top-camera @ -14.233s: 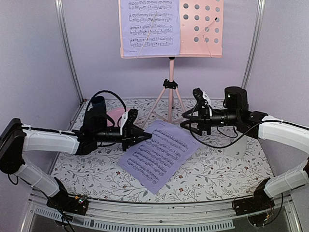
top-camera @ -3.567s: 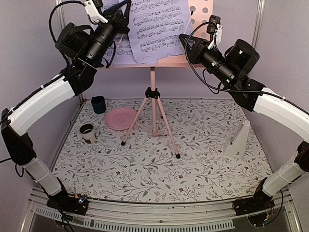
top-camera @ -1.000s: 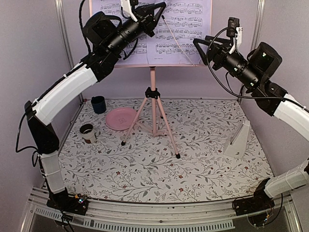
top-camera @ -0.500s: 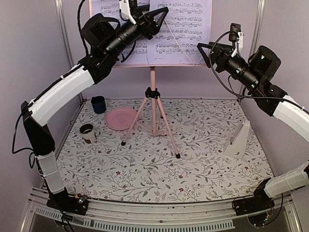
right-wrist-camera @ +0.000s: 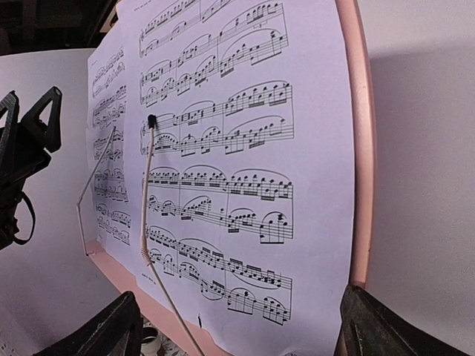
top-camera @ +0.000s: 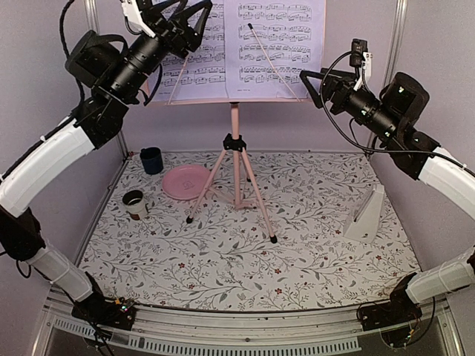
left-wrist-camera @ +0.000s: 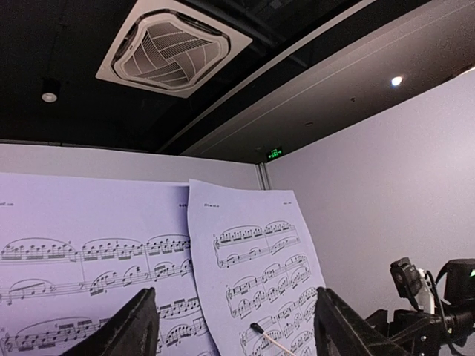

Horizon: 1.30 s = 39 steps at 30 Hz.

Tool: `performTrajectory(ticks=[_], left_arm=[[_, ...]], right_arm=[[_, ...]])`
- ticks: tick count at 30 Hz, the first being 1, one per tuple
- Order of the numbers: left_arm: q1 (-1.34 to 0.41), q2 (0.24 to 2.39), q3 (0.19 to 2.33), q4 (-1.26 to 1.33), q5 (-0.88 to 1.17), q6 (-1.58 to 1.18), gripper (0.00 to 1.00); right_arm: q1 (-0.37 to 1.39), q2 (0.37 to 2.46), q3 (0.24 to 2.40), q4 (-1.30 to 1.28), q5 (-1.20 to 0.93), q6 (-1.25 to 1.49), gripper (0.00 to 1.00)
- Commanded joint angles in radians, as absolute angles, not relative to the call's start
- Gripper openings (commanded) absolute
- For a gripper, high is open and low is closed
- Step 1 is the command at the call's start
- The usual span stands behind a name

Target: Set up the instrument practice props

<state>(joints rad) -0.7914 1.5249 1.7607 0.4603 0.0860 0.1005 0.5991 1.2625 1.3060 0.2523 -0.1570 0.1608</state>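
Surface: the flowered cloth (top-camera: 297, 274) fills the lower half of your top view.
Metronome: you find the white pyramid (top-camera: 366, 215) upright at the right of the frame, near the right wall, well apart from the stand's legs.
Cups: a brown cup (top-camera: 134, 202) stands at the left edge of the cloth. A dark blue cup (top-camera: 151, 159) is behind it in the far left corner.
Plate: the pink plate (top-camera: 185, 182) lies flat, just left of the tripod's left leg.
Music stand: the pink stand (top-camera: 235, 148) is upright at centre frame, its three legs spread on the cloth and its desk at the top edge.
Right end effector: you see it (top-camera: 312, 78) at upper right, level with the desk's right edge. Its jaws are spread wide and it holds nothing. Its wrist view looks along the pages.
Left end effector: it (top-camera: 194, 28) hangs at upper left, in front of the left page. Its jaws are parted and nothing is between them.
Sheet music pages: two pages (top-camera: 278, 41) sit side by side on the desk, bottoms on its pink lip. The right one overlaps the left.
Wire arm: a thin pale rod (right-wrist-camera: 147, 193) lies across the right page.
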Motion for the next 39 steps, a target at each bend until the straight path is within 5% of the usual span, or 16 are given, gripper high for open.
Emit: performTrajectory(ticks=[1, 24, 39], left_arm=[[-0.8, 1.419, 1.602, 0.492, 0.019, 0.136, 0.75], [-0.824, 1.054, 0.963, 0.263, -0.243, -0.071, 0.86], [-0.823, 1.18, 0.776, 0.431, -0.063, -0.238, 0.91]], right_arm=[[0.594, 1.247, 1.279, 0.238, -0.159, 0.158, 0.95], [0.529, 1.142, 1.071, -0.01, -0.135, 0.188, 1.0], [0.529, 1.044, 1.052, -0.46, 0.533, 0.458, 0.99]])
